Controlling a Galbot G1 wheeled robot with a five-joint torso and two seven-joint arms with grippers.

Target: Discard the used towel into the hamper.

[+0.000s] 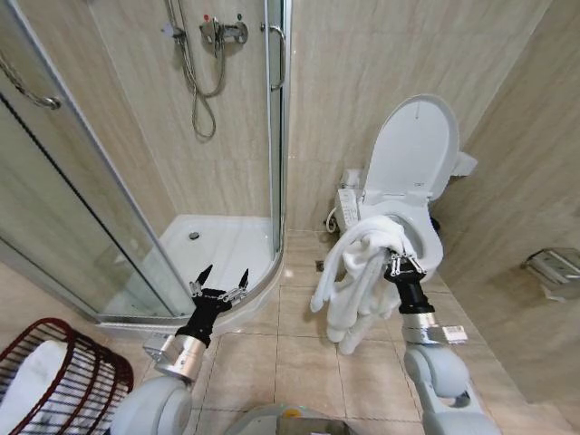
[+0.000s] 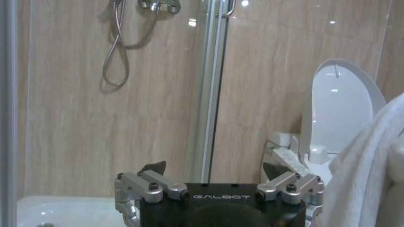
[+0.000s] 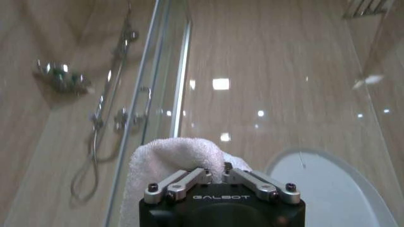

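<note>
Fingers of the right gripper are pinched tight on a fold of the white towel, which hangs from them in long loops in front of the toilet. In the right wrist view the same clamp is plain: the two metal fingers meet over a bunched crest of the cloth, with nothing of the towel resting on anything below it that can be seen. The towel looks lifted free of the toilet bowl, though whether its far side still brushes the rim is hard to tell.

The left gripper sits low over the floor tiles near the curved edge of the shower tray, its dark fingertips spread wide and empty; it appears idle.

The hamper stands at the robot's left, well apart from the towel, beside the glass shower door. Something white already lies inside it.

The step in hand looks like the carry: the towel is secured, not yet delivered. The next move calls for bringing the right arm, or the whole robot, across to the left until the hanging loops are over the hamper's opening, keeping them clear of the left arm, before letting go.
</note>
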